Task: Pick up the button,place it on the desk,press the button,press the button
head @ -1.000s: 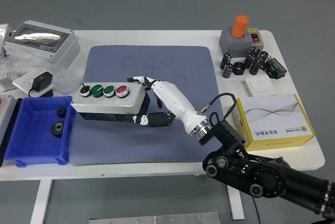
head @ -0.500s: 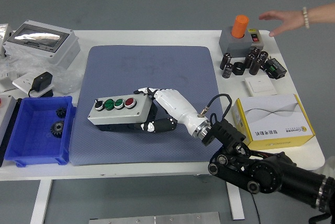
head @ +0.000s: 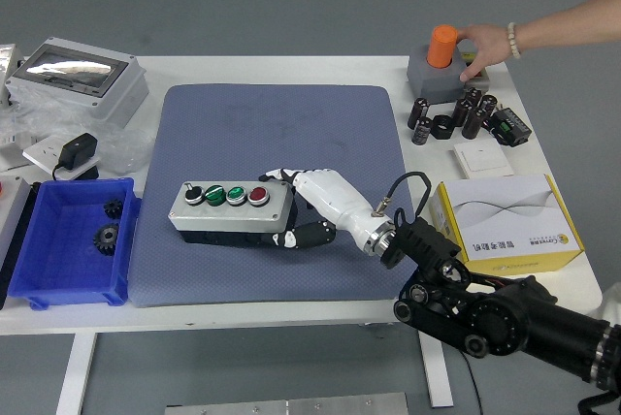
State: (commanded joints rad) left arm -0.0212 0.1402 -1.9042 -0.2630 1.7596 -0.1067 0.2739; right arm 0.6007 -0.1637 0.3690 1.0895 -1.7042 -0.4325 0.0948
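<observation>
**Clerk:** Head view, item one. Four-button control box (head: 230, 210), grey lid over black base, buttons in a row: black-and-white, two green, one red. Location: lying flat on the blue-grey mat (head: 281, 124), left of centre, buttons facing up.

**Auditor:** Held, or released?

**Clerk:** Held. The right hand (head: 309, 209) is wrapped round the box's right end, white fingers (head: 277, 175) over the far top edge and the thumb against the near side. The end-on grip leaves the button row uncovered, which suits the pressing to come. The box appears seated on the mat, so the placing step looks all but done; letting go is judged to be next.

**Auditor:** Left hand?

**Clerk:** Not in the picture.

**Auditor:** Other entries on the worktop (head: 320, 64)?

**Clerk:** Blue bin (head: 34, 279) at the left edge, holding two black gears (head: 105, 239). Grey enclosure with a clear lid (head: 78, 79) at far left, a black power adapter (head: 78, 153) before it. Yellow-and-white carton (head: 509, 226) to the right of the mat. A cluster of black cylindrical parts (head: 456, 114) beyond it.

**Auditor:** And the far right corner?

**Clerk:** Grey switch box with an orange knob (head: 444, 58). A person's hand (head: 482, 47) reaches in from the right and rests on it, fingers over its right side, well apart from the robot's work.
</observation>
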